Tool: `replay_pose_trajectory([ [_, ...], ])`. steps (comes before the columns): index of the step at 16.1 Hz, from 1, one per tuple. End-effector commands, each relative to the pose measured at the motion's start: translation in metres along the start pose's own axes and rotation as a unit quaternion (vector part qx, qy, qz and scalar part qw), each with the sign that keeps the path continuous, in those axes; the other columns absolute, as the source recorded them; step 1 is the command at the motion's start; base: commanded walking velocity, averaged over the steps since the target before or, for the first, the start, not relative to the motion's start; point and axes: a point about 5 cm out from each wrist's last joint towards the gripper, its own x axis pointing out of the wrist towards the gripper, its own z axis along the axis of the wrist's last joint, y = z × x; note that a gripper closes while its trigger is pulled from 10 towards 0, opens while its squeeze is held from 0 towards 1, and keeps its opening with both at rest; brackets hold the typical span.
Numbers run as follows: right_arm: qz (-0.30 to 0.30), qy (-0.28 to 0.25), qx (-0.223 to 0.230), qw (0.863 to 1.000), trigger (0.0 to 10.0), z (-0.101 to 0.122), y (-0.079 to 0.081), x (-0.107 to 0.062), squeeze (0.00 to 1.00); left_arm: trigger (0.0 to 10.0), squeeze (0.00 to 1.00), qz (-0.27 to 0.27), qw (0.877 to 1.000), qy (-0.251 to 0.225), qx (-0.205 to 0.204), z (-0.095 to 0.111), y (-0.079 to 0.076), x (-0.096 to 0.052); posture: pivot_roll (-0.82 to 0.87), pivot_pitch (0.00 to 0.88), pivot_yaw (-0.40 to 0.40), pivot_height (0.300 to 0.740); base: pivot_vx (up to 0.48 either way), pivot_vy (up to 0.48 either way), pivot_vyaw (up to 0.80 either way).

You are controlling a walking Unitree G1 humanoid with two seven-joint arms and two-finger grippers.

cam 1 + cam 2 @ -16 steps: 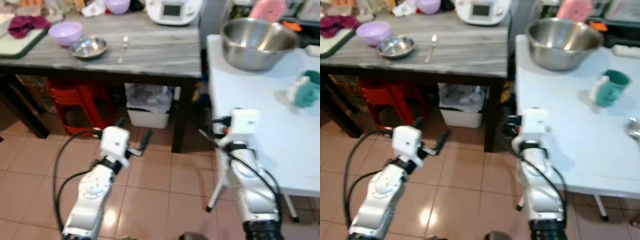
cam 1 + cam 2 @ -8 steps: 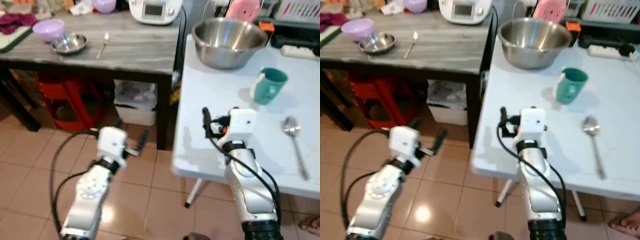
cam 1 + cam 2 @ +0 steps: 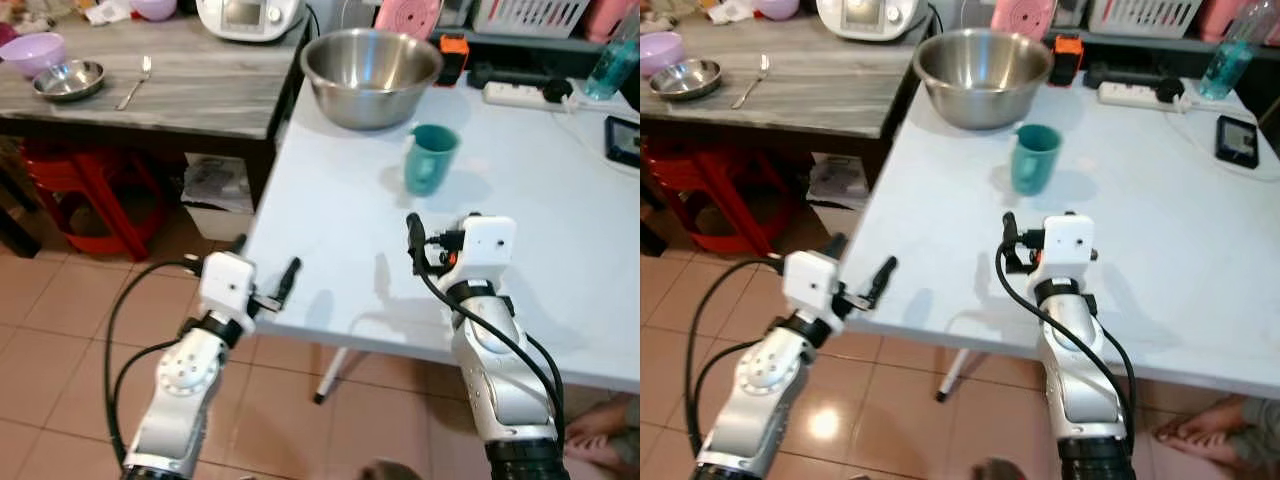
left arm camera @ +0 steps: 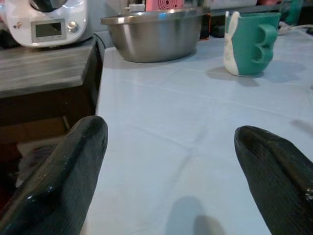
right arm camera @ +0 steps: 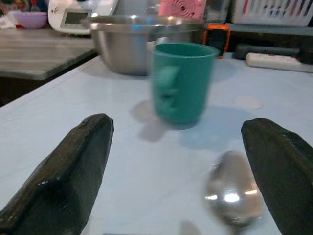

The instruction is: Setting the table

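Now both grippers have their fingers apart and hold nothing. Right gripper (image 5: 173, 166) hovers near the green mug (image 5: 182, 82), a spoon (image 5: 234, 192) just before it; left gripper (image 4: 171, 171) is farther away.

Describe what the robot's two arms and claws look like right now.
Both arms are silver, each with a white boxy wrist block and looping black cables. The left claw and right claw each have two long black fingers; the wrist views show blunt, matte tips.
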Motion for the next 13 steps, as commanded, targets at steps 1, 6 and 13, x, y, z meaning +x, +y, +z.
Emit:
replay_pose_trajectory([
  [1, -0.004, 0.001, -0.005, 1.000, 10.0, -0.0003, -0.0045, -0.0014, 0.00, 10.0, 0.00, -0.009, 1.000, -0.002, -0.003, 0.0002, -0.0054, 0.0009, -0.12, 0.143, 0.027, 0.740, 0.000, -0.480, 0.00],
  [6, -0.005, 0.003, -0.005, 1.000, 10.0, -0.0015, -0.0045, -0.0017, 0.00, 10.0, 0.00, -0.008, 1.000, -0.004, -0.010, 0.0004, -0.0062, 0.0006, -0.12, 0.147, 0.027, 0.740, 0.000, -0.364, 0.00],
  [13, 0.002, 0.014, 0.001, 1.000, 10.0, -0.0055, -0.0009, -0.0032, 0.00, 10.0, 0.00, -0.015, 1.000, 0.002, -0.021, -0.0002, -0.0019, -0.0017, -0.12, 0.155, 0.029, 0.740, 0.000, 0.000, 0.00],
])
